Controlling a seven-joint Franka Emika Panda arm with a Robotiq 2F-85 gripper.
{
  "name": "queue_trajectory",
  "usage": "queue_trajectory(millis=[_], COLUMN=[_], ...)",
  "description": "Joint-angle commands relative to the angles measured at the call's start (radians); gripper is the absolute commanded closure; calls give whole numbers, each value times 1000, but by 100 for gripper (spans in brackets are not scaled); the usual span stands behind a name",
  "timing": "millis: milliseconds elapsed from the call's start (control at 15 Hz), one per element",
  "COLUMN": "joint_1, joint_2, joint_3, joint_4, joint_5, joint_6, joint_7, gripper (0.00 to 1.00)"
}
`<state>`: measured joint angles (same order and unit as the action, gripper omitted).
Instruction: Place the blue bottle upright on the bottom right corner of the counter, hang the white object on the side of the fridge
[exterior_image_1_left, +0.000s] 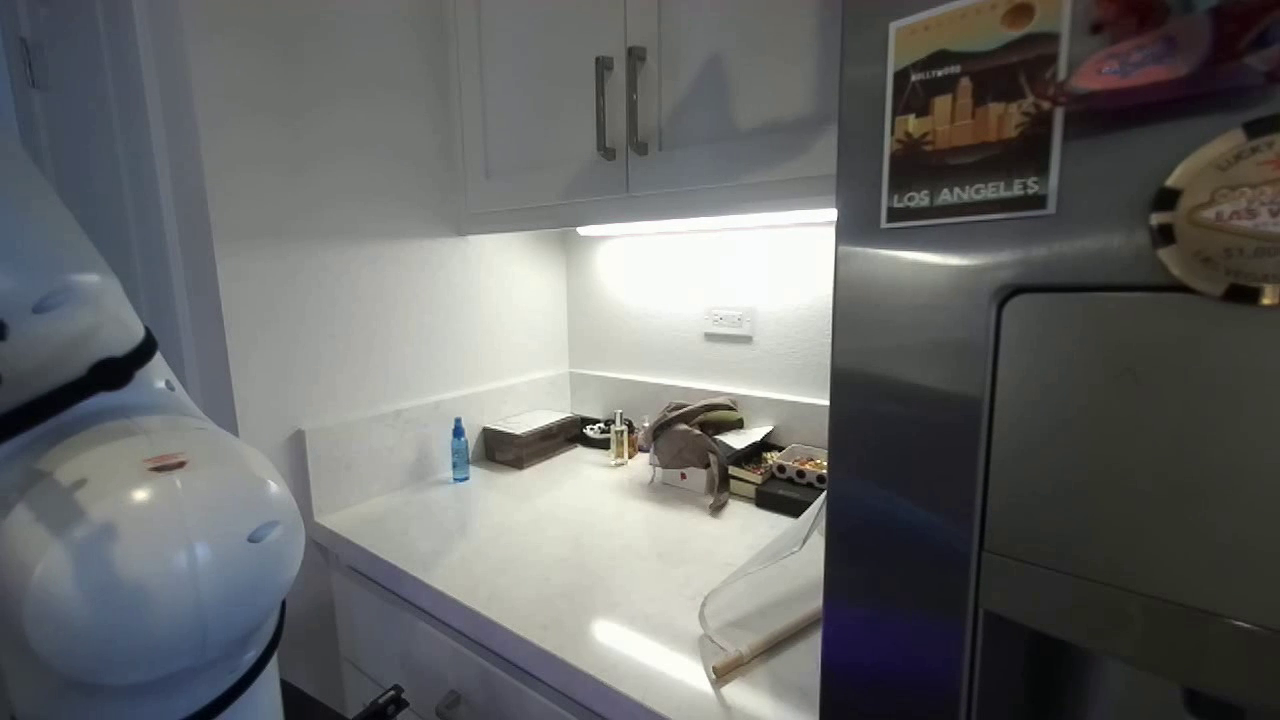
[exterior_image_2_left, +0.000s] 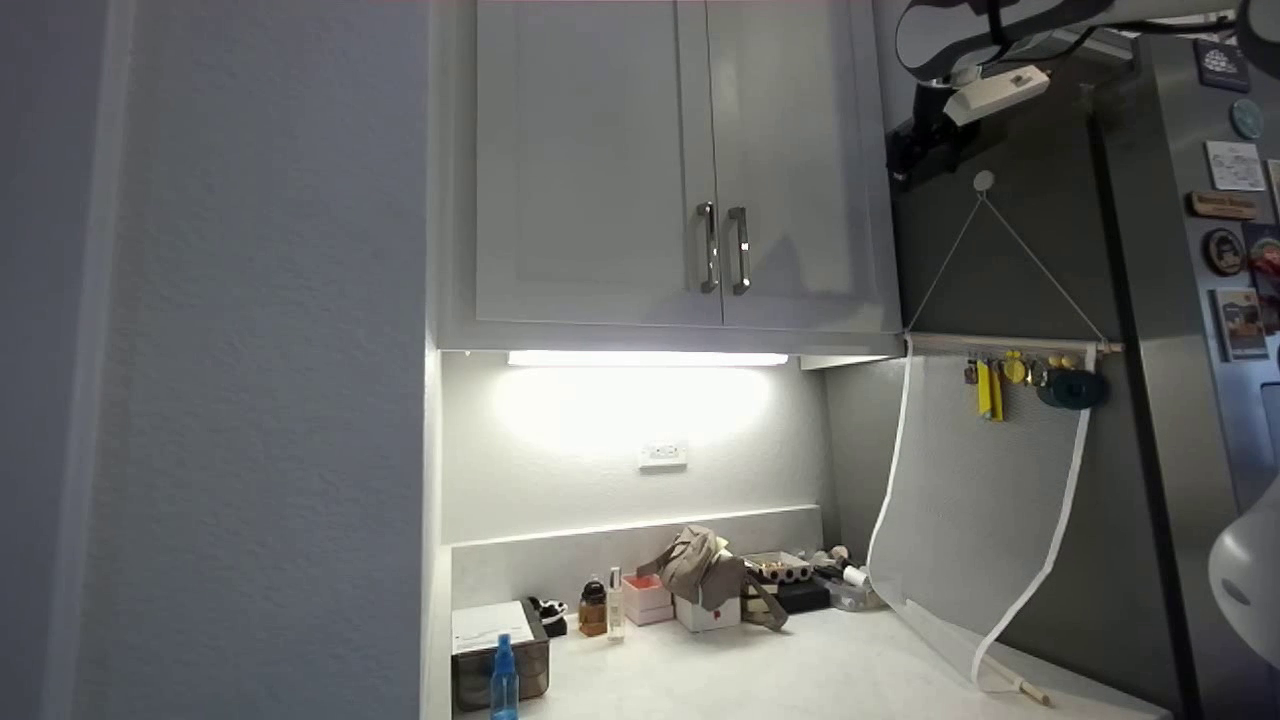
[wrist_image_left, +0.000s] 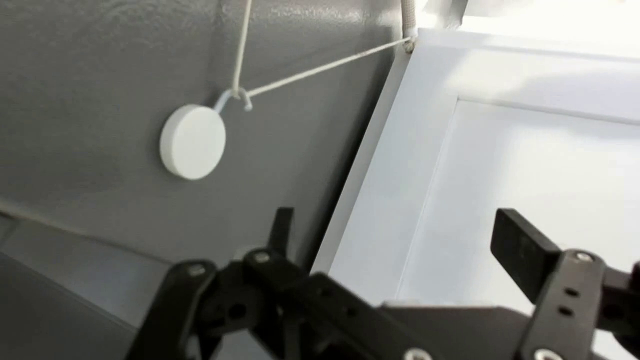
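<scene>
The blue bottle (exterior_image_1_left: 460, 452) stands upright on the counter (exterior_image_1_left: 540, 550) near the left wall; its lower part is cut off in an exterior view (exterior_image_2_left: 504, 685). Against the side of the fridge (exterior_image_2_left: 1100, 580) hangs the white object (exterior_image_2_left: 980, 490), a see-through sheet with white edging. Its cord (wrist_image_left: 327, 66) is looped over a round white hook (wrist_image_left: 194, 142), and its lower end with a rod (exterior_image_1_left: 765, 645) reaches the counter. My gripper (wrist_image_left: 395, 215) is open with nothing between its fingers, beside the hook and in front of the cabinet door. In an exterior view the gripper (exterior_image_2_left: 908, 155) appears dark and high up.
White upper cabinets (exterior_image_2_left: 590, 170) with metal handles adjoin the fridge side. Along the counter's back are a dark box (exterior_image_1_left: 530, 438), small bottles (exterior_image_1_left: 619, 440), a brown cloth item (exterior_image_1_left: 690, 440) and trays (exterior_image_1_left: 800, 465). Yellow and dark small items (exterior_image_2_left: 1070, 388) hang at the sheet's top.
</scene>
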<state>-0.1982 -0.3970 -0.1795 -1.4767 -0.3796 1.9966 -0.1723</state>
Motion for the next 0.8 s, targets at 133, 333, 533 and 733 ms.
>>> queue_trajectory(millis=[133, 333, 533, 733], joint_1=[-5, -10, -9, -7], joint_2=[-3, -16, -36, -69], joint_3=[13, 12, 14, 23], joint_4=[14, 1, -11, -35], joint_5=[2, -8, -8, -11], joint_6=[-142, -183, -220, -259], joint_7=[15, 23, 28, 35], gripper=[0, 0, 0, 0])
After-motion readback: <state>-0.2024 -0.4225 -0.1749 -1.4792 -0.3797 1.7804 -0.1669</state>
